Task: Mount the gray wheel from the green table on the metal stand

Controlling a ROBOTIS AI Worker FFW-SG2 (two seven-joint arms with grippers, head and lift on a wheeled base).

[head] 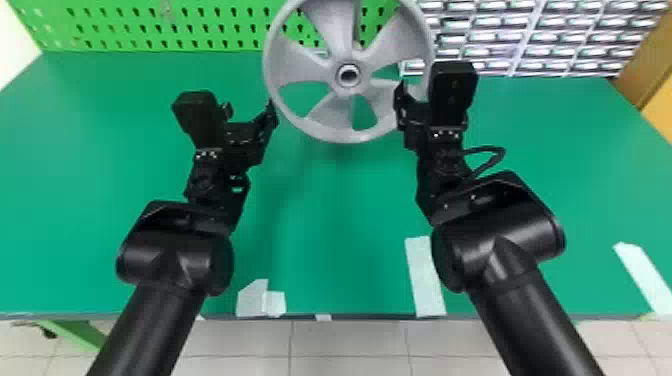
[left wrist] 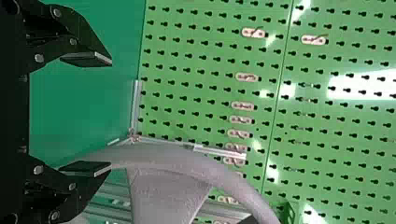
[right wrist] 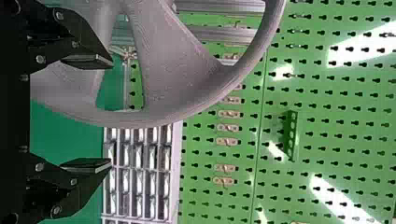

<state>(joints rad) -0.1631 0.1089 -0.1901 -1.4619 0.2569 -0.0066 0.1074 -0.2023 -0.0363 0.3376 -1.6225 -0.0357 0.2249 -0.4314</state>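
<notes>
From where I stand, two black arms reach in, one at seven o'clock and one at five. The left gripper and the right gripper both have their jaws wide apart. The near edge of the green table has bits of white tape. Two are long strips, the first strip at five o'clock and the other strip at four.

There is one gray wheel, up at twelve o'clock, between the two grippers. I count five spokes and one round hub. It stands up on its rim side, its face to the robot, and its hub line runs from near to far. One jaw of each gripper overlaps the wheel in its wrist view; I can't tell if they touch.

Two metal bars stand up behind the wheel. I can't tell if the wheel sits on them.

Farther back, at one o'clock, is one rack of little drawers, too many to count. What is in them, I can't tell. A green board full of holes is behind.
</notes>
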